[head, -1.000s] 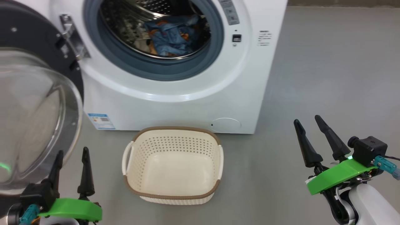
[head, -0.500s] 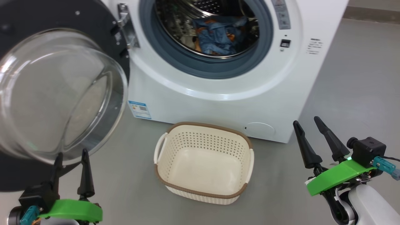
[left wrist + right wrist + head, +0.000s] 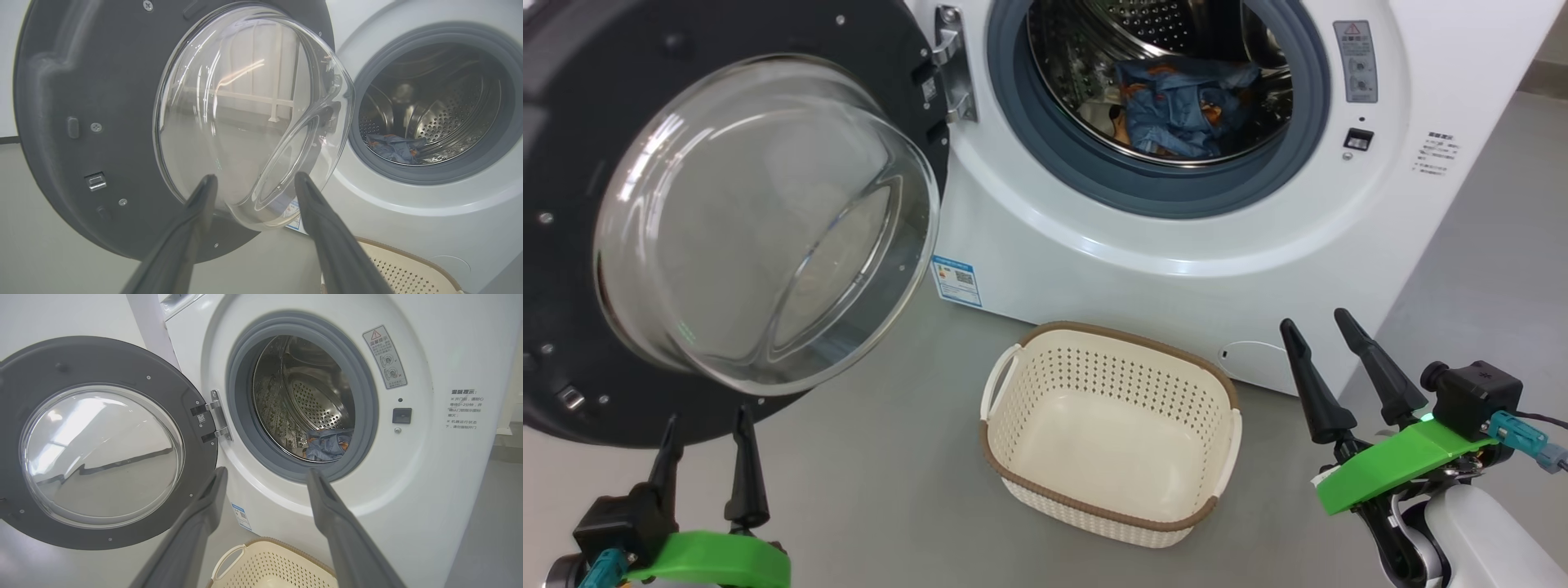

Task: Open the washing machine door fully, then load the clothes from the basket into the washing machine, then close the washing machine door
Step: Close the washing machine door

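The washing machine door (image 3: 760, 220) is standing open just ahead of the left end effector (image 3: 706, 416), farther from the right end effector (image 3: 1314, 318); both are gaping wide, holding nothing.

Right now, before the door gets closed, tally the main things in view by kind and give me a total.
washing machine: 1
washing machine door: 1
basket: 1
clothes, one heap in the drum: 1
grippers: 2, the left gripper and the right gripper
Total: 6
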Motion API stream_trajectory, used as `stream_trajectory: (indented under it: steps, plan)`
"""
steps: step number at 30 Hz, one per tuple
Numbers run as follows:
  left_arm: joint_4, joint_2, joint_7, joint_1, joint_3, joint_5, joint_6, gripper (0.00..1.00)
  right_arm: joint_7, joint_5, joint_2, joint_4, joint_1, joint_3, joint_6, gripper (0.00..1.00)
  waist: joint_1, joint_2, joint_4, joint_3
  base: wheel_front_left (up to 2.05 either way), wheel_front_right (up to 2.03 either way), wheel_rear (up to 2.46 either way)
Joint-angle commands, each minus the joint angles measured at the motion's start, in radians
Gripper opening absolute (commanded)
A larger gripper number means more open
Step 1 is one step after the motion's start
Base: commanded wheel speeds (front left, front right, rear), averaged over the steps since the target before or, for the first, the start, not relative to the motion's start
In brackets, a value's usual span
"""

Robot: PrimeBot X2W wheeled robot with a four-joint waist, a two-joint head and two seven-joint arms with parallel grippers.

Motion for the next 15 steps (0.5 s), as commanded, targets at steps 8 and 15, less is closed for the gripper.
stream_trajectory:
  steps: [8,15]
  plan:
    - [-0.019,0.014,-0.006,-0.007,0.032,0.014,-0.005,1.0,-0.008,0.005,-0.014,-0.021,0.011,0.012,0.004,1.0,0.0,-0.0001,0.029,-0.002,0.0,0.0,0.0]
    - [-0.022,0.013,-0.006,-0.005,0.038,0.016,-0.006,1.0,-0.008,0.006,-0.012,-0.021,0.006,0.019,0.004,1.0,0.0,-0.0001,0.027,0.001,0.0,0.0,0.0]
